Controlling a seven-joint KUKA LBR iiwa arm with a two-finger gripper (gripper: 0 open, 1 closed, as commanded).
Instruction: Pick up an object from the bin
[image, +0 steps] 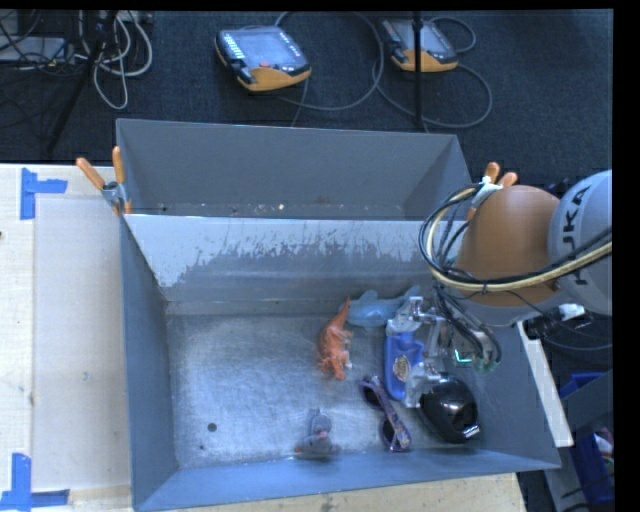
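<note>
My gripper (424, 338) hangs low at the right side of the bin, right over a blue flat packet (400, 366) with a round emblem. Whether it touches the packet I cannot tell. A black rounded thing like a computer mouse (449, 413) lies just in front of the gripper. To the packet's left, near the bin's middle, lies an orange toy animal (336, 348). A pale blue soft thing (374, 311) sits behind the packet. Dark purple sunglasses (388, 413) rest at the packet's front left.
A small grey figure (318, 440) lies by the front wall. The arm with its orange dome and looped cables reaches in over the right rim. The left half of the bin floor is bare.
</note>
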